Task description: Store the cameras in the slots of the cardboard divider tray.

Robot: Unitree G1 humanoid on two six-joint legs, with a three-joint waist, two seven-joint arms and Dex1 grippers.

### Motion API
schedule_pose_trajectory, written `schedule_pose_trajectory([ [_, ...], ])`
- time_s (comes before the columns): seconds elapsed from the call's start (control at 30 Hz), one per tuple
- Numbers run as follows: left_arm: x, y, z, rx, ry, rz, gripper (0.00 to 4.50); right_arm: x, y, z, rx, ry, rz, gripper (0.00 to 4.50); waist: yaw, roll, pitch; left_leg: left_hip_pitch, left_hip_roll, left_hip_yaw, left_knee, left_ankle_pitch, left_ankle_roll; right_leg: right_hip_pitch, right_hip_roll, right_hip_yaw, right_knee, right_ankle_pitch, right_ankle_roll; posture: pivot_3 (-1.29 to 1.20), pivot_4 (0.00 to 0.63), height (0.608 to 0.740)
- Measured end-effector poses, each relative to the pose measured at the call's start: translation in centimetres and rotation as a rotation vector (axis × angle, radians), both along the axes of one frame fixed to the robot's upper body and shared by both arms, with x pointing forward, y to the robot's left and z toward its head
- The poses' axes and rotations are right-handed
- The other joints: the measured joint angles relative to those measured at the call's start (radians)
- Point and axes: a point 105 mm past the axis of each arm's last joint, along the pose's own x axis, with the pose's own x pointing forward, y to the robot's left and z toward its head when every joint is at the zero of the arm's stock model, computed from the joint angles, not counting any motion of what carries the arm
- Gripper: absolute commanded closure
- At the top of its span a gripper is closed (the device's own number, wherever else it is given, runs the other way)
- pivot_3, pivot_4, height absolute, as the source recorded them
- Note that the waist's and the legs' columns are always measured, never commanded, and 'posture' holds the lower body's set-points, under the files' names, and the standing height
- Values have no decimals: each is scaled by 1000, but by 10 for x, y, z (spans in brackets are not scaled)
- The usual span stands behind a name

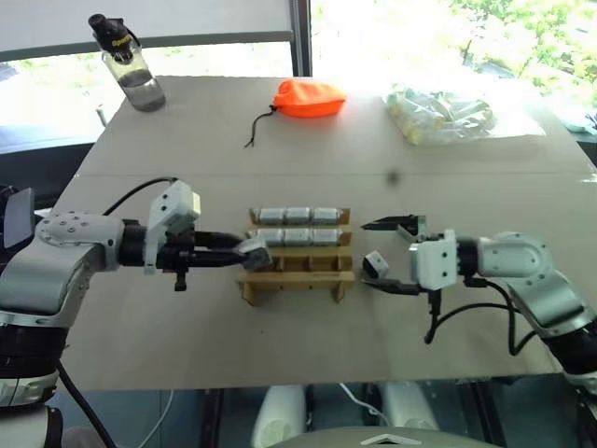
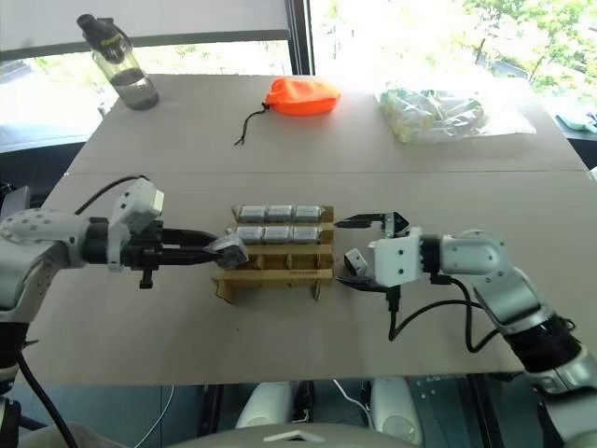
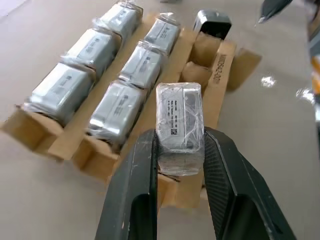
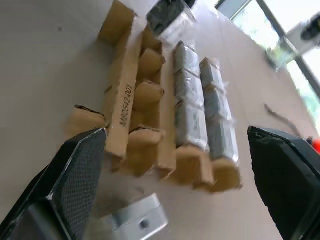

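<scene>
The cardboard divider tray (image 1: 297, 276) sits mid-table, with several plastic-wrapped silver-grey cameras (image 1: 298, 217) filling its two far rows (image 3: 120, 65); the two near rows look bare. My left gripper (image 1: 244, 255) reaches in from the left, shut on another wrapped camera (image 3: 179, 125) over the tray's left end, by the third row. My right gripper (image 1: 384, 254) stands open just right of the tray. A loose camera (image 1: 375, 264) with a black face lies by the tray's right end between its fingers, close to the near finger (image 1: 396, 287).
A water bottle (image 1: 131, 61) stands at the far left of the table (image 1: 187, 345). An orange drawstring pouch (image 1: 308, 97) lies at the far middle and a clear bag of pale items (image 1: 438, 114) at the far right. Cables hang from both wrists.
</scene>
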Motion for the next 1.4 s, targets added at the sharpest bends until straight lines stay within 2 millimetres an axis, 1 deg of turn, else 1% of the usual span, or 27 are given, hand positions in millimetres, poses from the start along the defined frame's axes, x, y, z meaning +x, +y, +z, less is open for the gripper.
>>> schedule_pose_trajectory([
  [0.03, 0, 0, 2, 8, -18, -17, 3810, -3, -4, 3, 15, 35, -14, 31, 1, 0, 0, 1, 0, 0, 0, 0, 0, 1, 0, 0, 0, 0, 0, 0, 150, 740],
  [0.1, 1, -2, 6, 22, -47, -44, 3810, -8, -13, 1, 28, 98, -44, 31, 5, -1, 0, 2, 0, 0, 0, 0, 0, 2, 1, 0, 0, 0, 0, 0, 150, 740],
  [0.2, 5, -11, 8, 40, -103, -109, 3810, -14, -29, -11, 79, 250, -119, 31, 17, -1, -1, 2, 0, 1, 0, 0, 0, 1, 2, 1, 1, 1, 1, 0, 150, 740],
  [0.3, 4, -19, -1, 68, -112, -184, 3810, -22, -36, -19, 117, 354, -163, 31, 18, -1, -1, 1, -1, 1, 0, 0, 0, 1, 3, 2, 0, 1, 1, 0, 150, 740],
  [0.4, 8, -16, -9, 108, -110, -219, 3810, -29, -42, -28, 136, 433, -205, 31, 17, -1, 0, 0, -1, 2, 0, 0, 0, 0, 4, 2, -1, 1, 1, 0, 150, 740],
  [0.57, 17, -12, -6, 155, -151, -258, 3810, -37, -43, -25, 187, 473, -239, 31, 18, -2, 0, 0, -1, 1, 1, 0, 1, 0, 4, 2, 0, 1, 2, 0, 150, 740],
  [0.73, 25, -15, -4, 166, -175, -298, 3810, -42, -46, -25, 252, 533, -270, 31, 19, -3, 0, 0, -1, 1, 2, 0, 1, 1, 4, 2, 0, 1, 2, 0, 150, 740],
  [0.9, 23, -15, -8, 187, -158, -333, 3810, -47, -52, -28, 270, 573, -284, 31, 17, -4, 0, 0, -1, 1, 2, -1, 1, 1, 4, 2, -1, 1, 2, 0, 150, 740],
  [1.13, 20, -15, -13, 191, -133, -350, 3810, -51, -53, -19, 334, 591, -239, 31, 18, -4, 0, 0, -1, 1, 2, -1, 1, 1, 4, 2, 0, 1, 2, 0, 150, 740],
  [1.23, 19, -16, -14, 189, -127, -351, 3810, -60, -56, -23, 319, 621, -214, 31, 18, -5, 0, 0, -1, 0, 2, -1, 1, 1, 4, 2, 0, 1, 2, 0, 150, 740],
  [1.3, 19, -16, -15, 189, -126, -349, 3810, -63, -57, -21, 339, 615, -193, 31, 18, -5, 0, 0, -1, 1, 2, -1, 1, 1, 4, 2, 0, 1, 2, 0, 150, 740],
  [1.4, 19, -16, -16, 187, -128, -342, 3810, -65, -66, -19, 350, 598, -191, 31, 18, -5, 0, 1, -1, 1, 2, -1, 2, 2, 4, 2, 0, 1, 2, 0, 150, 740],
])
